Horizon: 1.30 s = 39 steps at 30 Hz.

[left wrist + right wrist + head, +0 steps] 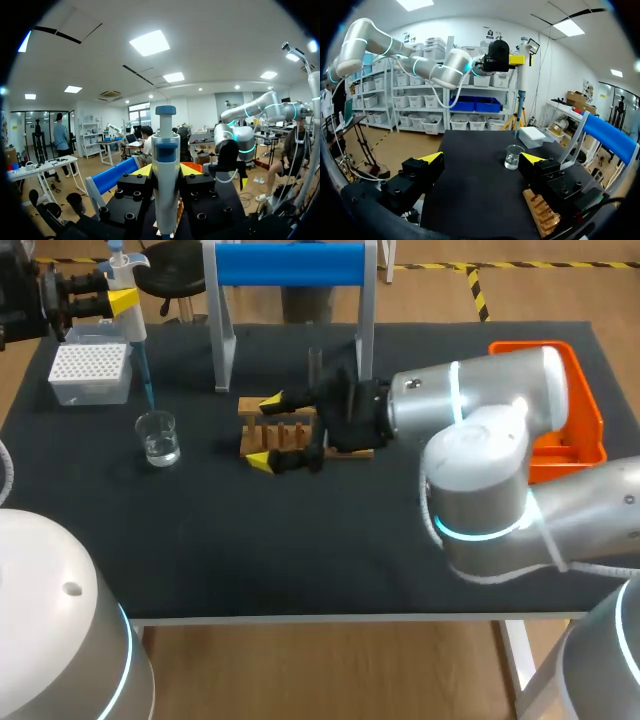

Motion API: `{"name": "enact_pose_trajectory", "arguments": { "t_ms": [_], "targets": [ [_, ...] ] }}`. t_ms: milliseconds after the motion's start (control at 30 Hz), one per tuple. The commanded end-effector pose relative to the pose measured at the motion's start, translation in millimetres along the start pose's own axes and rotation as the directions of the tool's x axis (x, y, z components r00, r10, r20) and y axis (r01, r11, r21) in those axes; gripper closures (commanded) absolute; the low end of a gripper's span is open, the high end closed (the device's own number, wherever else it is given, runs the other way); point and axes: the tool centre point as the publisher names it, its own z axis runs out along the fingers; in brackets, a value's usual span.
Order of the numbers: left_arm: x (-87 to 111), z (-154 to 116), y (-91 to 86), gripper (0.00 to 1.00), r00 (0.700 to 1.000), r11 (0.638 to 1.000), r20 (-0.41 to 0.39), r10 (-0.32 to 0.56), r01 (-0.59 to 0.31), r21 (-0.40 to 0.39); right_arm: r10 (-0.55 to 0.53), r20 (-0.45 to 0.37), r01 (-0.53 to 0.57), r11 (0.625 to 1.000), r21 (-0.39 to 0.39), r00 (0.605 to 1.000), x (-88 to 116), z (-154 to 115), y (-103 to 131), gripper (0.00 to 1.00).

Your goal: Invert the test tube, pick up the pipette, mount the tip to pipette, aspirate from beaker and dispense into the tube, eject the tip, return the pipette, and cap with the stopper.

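The left gripper [118,300] is pinching the pipette [133,328] from both sides and holding it upright over the far left corner of the worktop [300,540]. The pipette's thin blue lower end is pointing down at the beaker [159,437], but whether it is touching the liquid cannot be told. The beaker, clear and holding a little liquid, is standing near the left edge, just in front of the white tip box [90,372], which is sitting at the far left corner. The right gripper [264,431] is hovering at the middle of the worktop with its fingers spread wide and pinching nothing. One yellow fingertip is showing on each side of the left end of the wooden rack [295,426]. A slim test tube [314,362] is standing upright in the rack. A blue-barred stand [290,264] is rising along the far edge. An orange bin [580,410] is lying at the right edge, partly hidden by the right arm [480,440].
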Motion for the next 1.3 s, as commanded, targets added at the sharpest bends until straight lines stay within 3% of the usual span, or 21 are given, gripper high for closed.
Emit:
{"name": "enact_pose_trajectory", "arguments": {
  "t_ms": [33, 400, 833, 1300],
  "targets": [
    [0.5, 0.2, 0.2, 1.0, 1.0, 1.0, 0.002, 0.002, -0.002, 0.001, -0.068, 0.092, 0.063, 0.996, 0.059, 0.993, 3.5, 44.4, -4.6, 0.0],
    [0.5, 0.2, 0.2, 1.0, 1.0, 1.0, 0.002, 0.002, -0.002, 0.001, 0.036, 0.144, -0.046, 0.996, 0.071, 0.989, -6.4, 72.2, -23.4, 0.0],
    [0.5, 0.2, 0.2, 1.0, 1.0, 1.0, 0.002, 0.002, -0.002, 0.001, 0.045, 0.183, -0.062, 0.994, 0.087, 0.982, -23.1, 95.4, -30.4, 0.0],
    [0.5, 0.2, 0.2, 1.0, 1.0, 1.0, 0.002, 0.002, -0.002, 0.001, 0.047, 0.2, -0.072, 0.99, 0.12, 0.979, -24.3, 106.2, -44.3, 0.0]
  ]
}}
